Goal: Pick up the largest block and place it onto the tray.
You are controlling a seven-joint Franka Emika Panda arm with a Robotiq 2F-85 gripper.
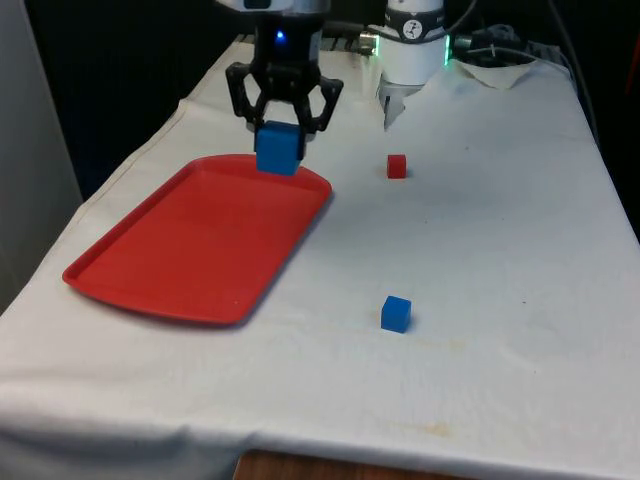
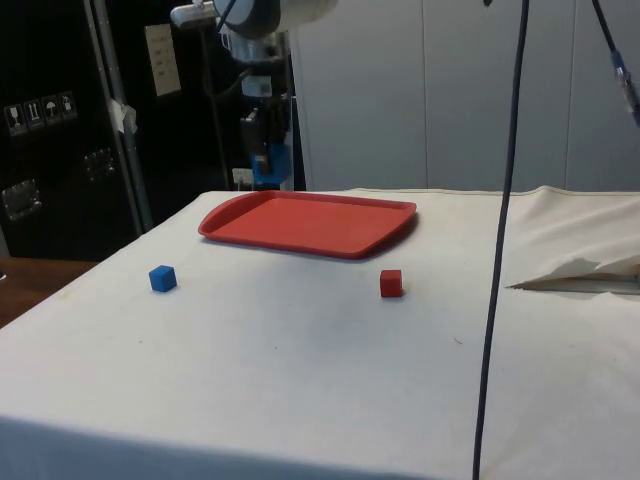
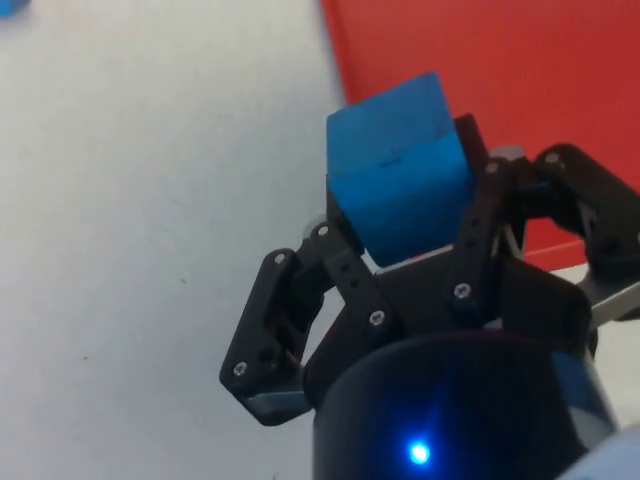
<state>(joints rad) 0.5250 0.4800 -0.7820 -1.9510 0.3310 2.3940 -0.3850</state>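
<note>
Jaws clamped on large blue block; gripper holds it aloft over right edge of red tray, at front view's left. Right of tray: small red block far, small blue block near, both on white cloth.

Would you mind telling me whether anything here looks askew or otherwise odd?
Only slightly: the large blue block sits tilted in the claw, held above the red tray's right edge. The small blue block and red block sit normally.
</note>
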